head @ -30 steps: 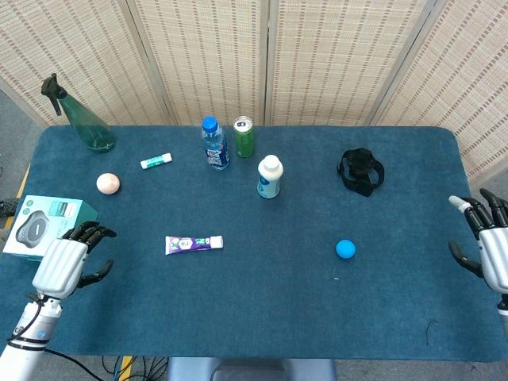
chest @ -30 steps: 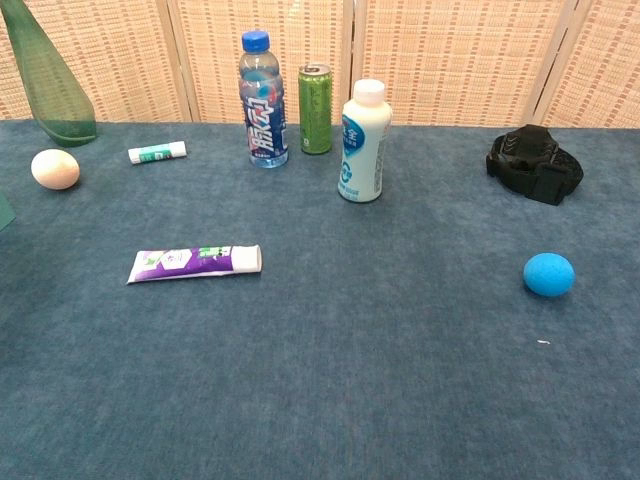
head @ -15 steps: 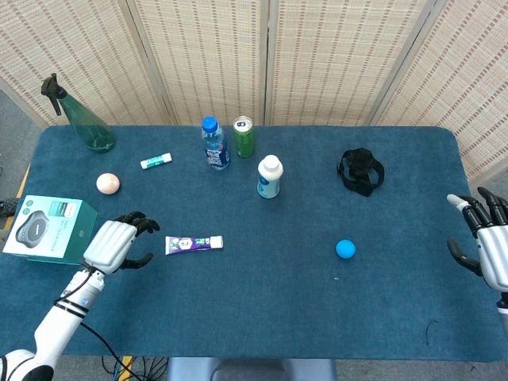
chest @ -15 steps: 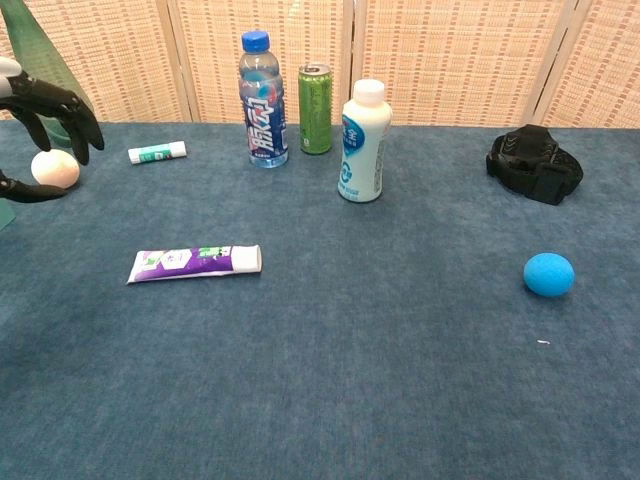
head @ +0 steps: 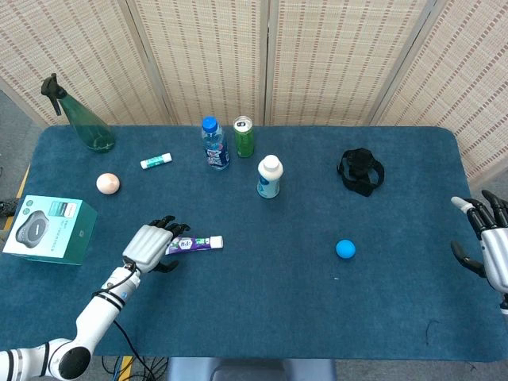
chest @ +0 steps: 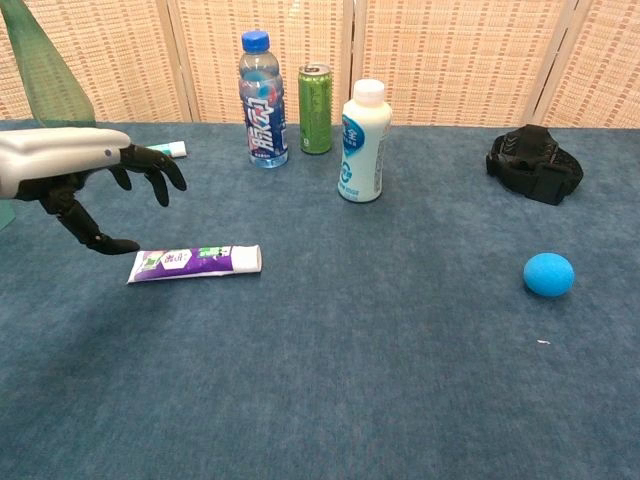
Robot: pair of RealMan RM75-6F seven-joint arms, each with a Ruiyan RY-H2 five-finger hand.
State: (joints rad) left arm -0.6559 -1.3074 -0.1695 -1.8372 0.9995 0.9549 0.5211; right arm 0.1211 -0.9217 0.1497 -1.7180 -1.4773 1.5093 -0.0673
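My left hand [head: 151, 244] [chest: 75, 175] hovers open just above the left end of a purple and white toothpaste tube [head: 198, 243] [chest: 195, 262] lying flat on the blue table. Its fingers are spread and curved downward, holding nothing. At the table's right edge my right hand [head: 488, 242] stays open with fingers apart, far from a blue ball [head: 344, 248] [chest: 548, 273]; the chest view does not show this hand.
At the back stand a water bottle [head: 214, 144], green can [head: 244, 136], white bottle [head: 269, 176] and green spray bottle [head: 82, 117]. A lip balm stick [head: 155, 160], egg [head: 107, 182], boxed device [head: 46, 228] and black strap bundle [head: 361, 171] also lie on the cloth.
My left hand has swept rightward from beside the box to the left end of the toothpaste tube and entered the chest view. The right hand barely moved.
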